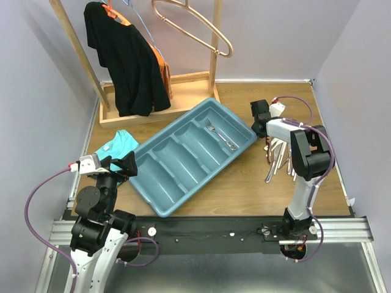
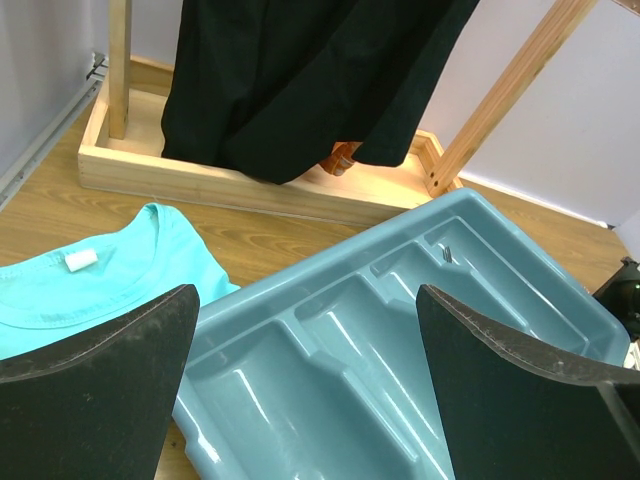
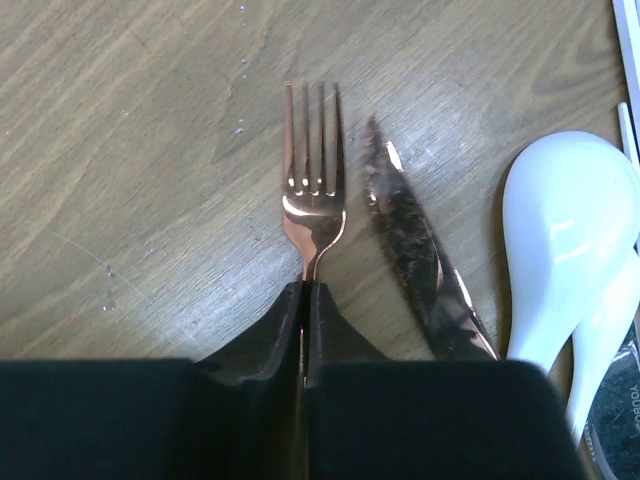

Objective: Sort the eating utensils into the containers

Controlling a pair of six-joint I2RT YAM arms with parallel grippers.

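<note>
My right arm was bent down low over the table (image 1: 214, 189), and my right pincer (image 3: 304, 292) was clamped tight on the neck of a coppery fork (image 3: 313, 170) lying flat on the wood (knife (image 3: 415, 255) just beside it, white spoon (image 3: 565, 240) past that). My left pincer (image 2: 308, 295) hung wide open by the teal tray (image 1: 160, 210), whose end compartment nearest my right arm held a second fork (image 1: 220, 134).

The handle of the fork (image 3: 313, 205) disappears between the fingers of the right gripper (image 3: 303, 292). The white spoon (image 3: 570, 240) is cut off at the right edge.
</note>
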